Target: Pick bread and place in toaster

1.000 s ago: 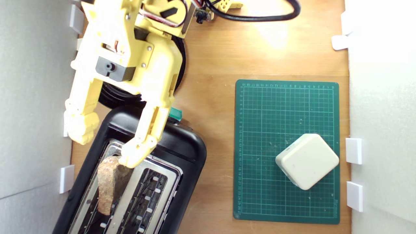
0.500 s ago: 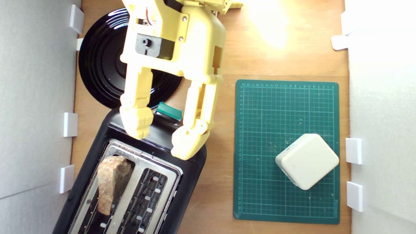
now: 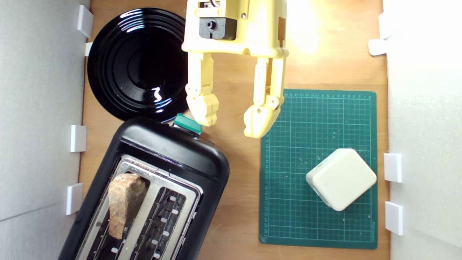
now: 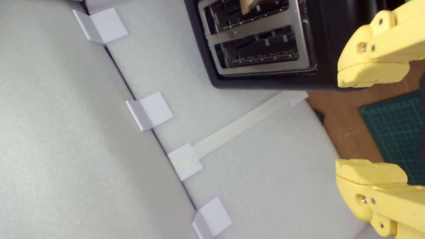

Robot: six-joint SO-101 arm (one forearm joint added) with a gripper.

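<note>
While the yellow gripper [image 3: 231, 121] hangs above the bare wood of the tabletop [image 3: 234, 202] with its jaws spread wide and nothing between them, the bread [image 3: 124, 204] stands on edge in one slot of the toaster [image 3: 169, 151]. That slot is the one nearer the tabletop's edge on the exterior view's left; the second slot beside it shows only dark wire guides. Brown crust and part of the crumb rise above the shiny metal top plate. The toaster sits at an angle at the tabletop's corner, low on the exterior view's left, its teal-green lever [image 3: 187, 124] pointing toward the black plate [image 3: 137, 65], which lies just beyond it. One gripper fingertip appears just beside the lever, though whether they touch cannot be told from above. A green cutting mat [image 3: 288, 216] lies toward the edge on the exterior view's right, with a cream rounded block [image 3: 341, 179] resting on it. From the wrist view, the toaster [image 4: 332, 49] and a sliver of bread [image 4: 249, 5] show past the parted yellow gripper [image 4: 372, 121].
</note>
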